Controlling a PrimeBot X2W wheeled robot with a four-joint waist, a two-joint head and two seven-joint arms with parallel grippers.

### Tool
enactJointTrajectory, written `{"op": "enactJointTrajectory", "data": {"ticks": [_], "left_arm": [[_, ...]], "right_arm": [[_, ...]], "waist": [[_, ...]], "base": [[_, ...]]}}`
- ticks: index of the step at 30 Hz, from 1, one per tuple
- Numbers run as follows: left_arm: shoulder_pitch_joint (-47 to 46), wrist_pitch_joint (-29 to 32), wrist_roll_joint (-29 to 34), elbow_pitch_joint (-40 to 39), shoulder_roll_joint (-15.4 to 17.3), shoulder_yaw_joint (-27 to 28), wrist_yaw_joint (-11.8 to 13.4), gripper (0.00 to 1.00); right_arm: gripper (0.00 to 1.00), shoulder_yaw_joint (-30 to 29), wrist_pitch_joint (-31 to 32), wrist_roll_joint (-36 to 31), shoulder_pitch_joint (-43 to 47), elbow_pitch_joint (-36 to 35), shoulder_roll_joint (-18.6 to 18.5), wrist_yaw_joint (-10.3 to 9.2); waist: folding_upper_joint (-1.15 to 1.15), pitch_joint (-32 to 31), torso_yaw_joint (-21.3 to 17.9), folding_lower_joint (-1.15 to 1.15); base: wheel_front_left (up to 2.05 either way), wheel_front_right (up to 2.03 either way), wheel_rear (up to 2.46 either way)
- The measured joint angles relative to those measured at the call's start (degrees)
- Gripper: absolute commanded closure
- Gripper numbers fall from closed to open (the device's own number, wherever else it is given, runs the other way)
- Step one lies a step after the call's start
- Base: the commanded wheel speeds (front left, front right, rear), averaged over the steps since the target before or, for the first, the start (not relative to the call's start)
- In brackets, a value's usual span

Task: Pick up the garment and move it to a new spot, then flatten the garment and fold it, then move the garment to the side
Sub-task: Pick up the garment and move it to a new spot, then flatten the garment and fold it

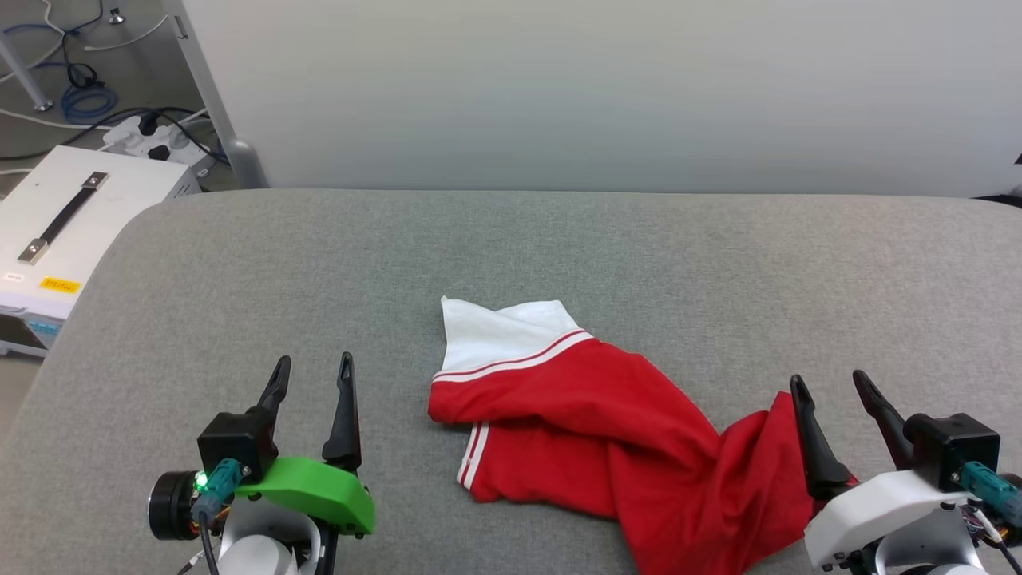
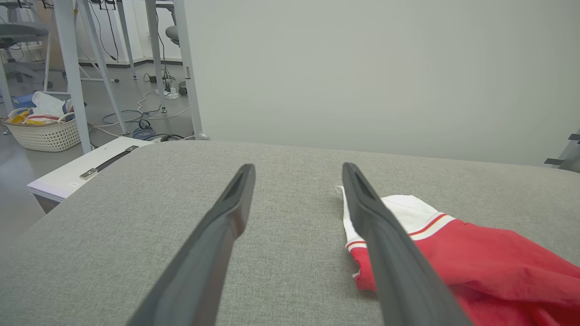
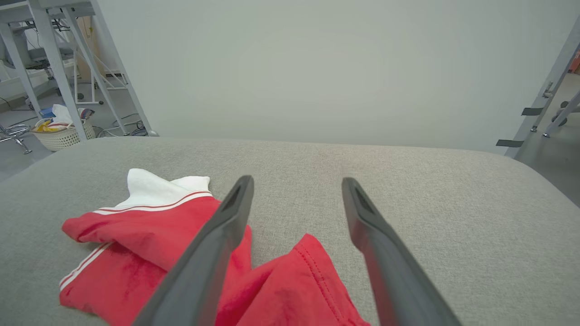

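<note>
Grey table [image 1: 559,239], crumpled garment [image 1: 599,423], basket [image 2: 43,133] beyond

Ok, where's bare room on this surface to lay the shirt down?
Free: the far strip between garment and white wall, and the stretch ahead of the left pincer. Crowded: near right, where it bunches by the right pincer.

A worktop [image 1: 559,239] covered in grey fabric, with rounded corners, stands before a plain pale wall panel [image 1: 599,88]. Beyond its far left corner, a white box [image 1: 72,216] with a black handle sits on the grey floor [image 2: 16,181], near a power strip [image 1: 152,140] and cables [image 1: 84,100]. Farther off are metal table legs [image 2: 68,68] and a white basket [image 2: 43,133].
</note>
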Motion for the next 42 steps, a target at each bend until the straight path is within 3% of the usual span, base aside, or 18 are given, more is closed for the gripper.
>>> {"op": "enactJointTrajectory", "data": {"ticks": [8, 12, 19, 22, 30, 35, 36, 37, 38, 42], "left_arm": [[-1.3, 0.0, 0.5, -0.9, -1.1, -0.1, -0.8, 0.0], [-3.0, 0.0, 1.1, -1.6, -2.7, -0.2, -1.4, 0.0], [-5.0, 0.0, 1.9, -1.2, -5.5, 0.5, -2.9, 0.0], [-6.5, 0.0, 3.3, -0.5, -6.9, 1.3, -4.6, 0.0], [-9.0, 0.0, 5.8, 0.7, -9.9, 2.0, -7.3, 0.0], [-9.3, 0.0, 7.2, 1.3, -11.3, 3.0, -8.6, 0.0], [-9.4, 0.0, 7.4, 1.4, -11.6, 3.2, -9.1, 0.0], [-9.4, 0.0, 7.6, 1.4, -11.7, 3.4, -9.2, 0.0], [-9.4, 0.0, 7.7, 1.6, -12.0, 3.5, -9.5, 0.0], [-9.8, 0.0, 8.7, 2.5, -12.3, 4.4, -10.3, 0.0]], "right_arm": [[0.0, -3.2, 4.4, 1.7, -5.0, 8.3, -0.4, 0.0], [0.0, -2.4, 10.0, 3.8, -10.4, 14.2, -3.1, 0.0], [0.0, 7.1, 25.9, 10.2, -21.4, 20.4, -12.4, 0.0], [0.0, 13.2, 35.5, 14.5, -27.9, 23.7, -16.9, 0.0], [0.0, 24.9, 41.6, 20.9, -34.9, 30.6, -19.6, 0.0], [0.0, 29.3, 44.3, 24.1, -37.5, 35.4, -21.2, -0.01], [0.4, 30.0, 45.3, 24.7, -38.1, 35.8, -21.4, -0.01], [0.67, 30.4, 46.2, 25.4, -38.6, 36.0, -21.5, 0.0], [1.0, 30.8, 46.9, 26.2, -39.2, 36.2, -21.7, -0.01], [1.0, 31.5, 46.6, 27.7, -40.4, 36.3, -22.5, 0.01]], "waist": [[0.0, 2.2, 1.9, 0.0], [0.0, 3.5, 3.9, 0.0], [0.0, 6.2, 8.1, 0.0], [0.0, 8.1, 10.8, 0.0], [0.0, 12.4, 14.5, 0.0], [0.0, 14.6, 16.1, 0.0], [0.0, 14.9, 16.3, 0.0], [0.0, 15.2, 16.4, 0.0], [0.0, 15.6, 16.6, 0.0], [0.0, 16.2, 16.6, 0.0]], "base": [[0.0, 0.0, 0.0], [0.0, 0.0, 0.0], [0.0, 0.0, 0.0], [0.0, 0.0, 0.0], [0.0, 0.0, 0.0], [0.0, 0.0, 0.0], [0.0, 0.0, 0.0], [0.0, 0.0, 0.0], [0.0, 0.0, 0.0], [0.0, 0.0, 0.0]]}}
